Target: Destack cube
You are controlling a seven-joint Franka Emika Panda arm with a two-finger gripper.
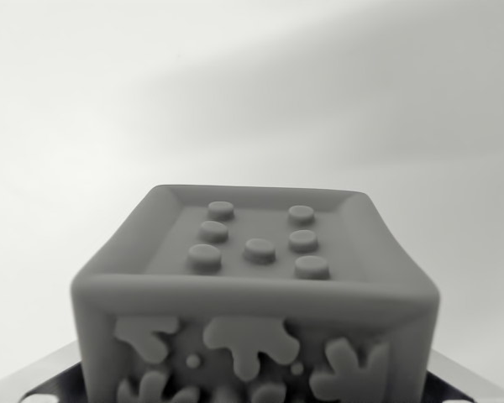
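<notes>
**Cube fills the lower frame, seen close from the wrist**

Wrist view: the picture is in grey tones only. A single cube (256, 294) sits low and central, so close that its bottom runs off the lower edge. Its corners and edges are soft and rounded. The top face is a shallow recessed panel framed by a raised rim, and seven round studs stand up from it: three down the wrist view's left, three down the wrist view's right, and one between the two columns, level with the lower rows. The front face carries raised splotch shapes with lobed outlines, with a few small round dots among them; the lowest shapes are cut off by the frame edge.

At both lower corners, the gripper's lighter fingers with straight edges jut out to either side of the cube, with darker patches just under the cube's sides.

Behind everything lies a plain pale background with a soft darker band crossing the upper right.

The fingers appear in this view at both lower corners, but whether they are released or clenched cannot be told.
</notes>
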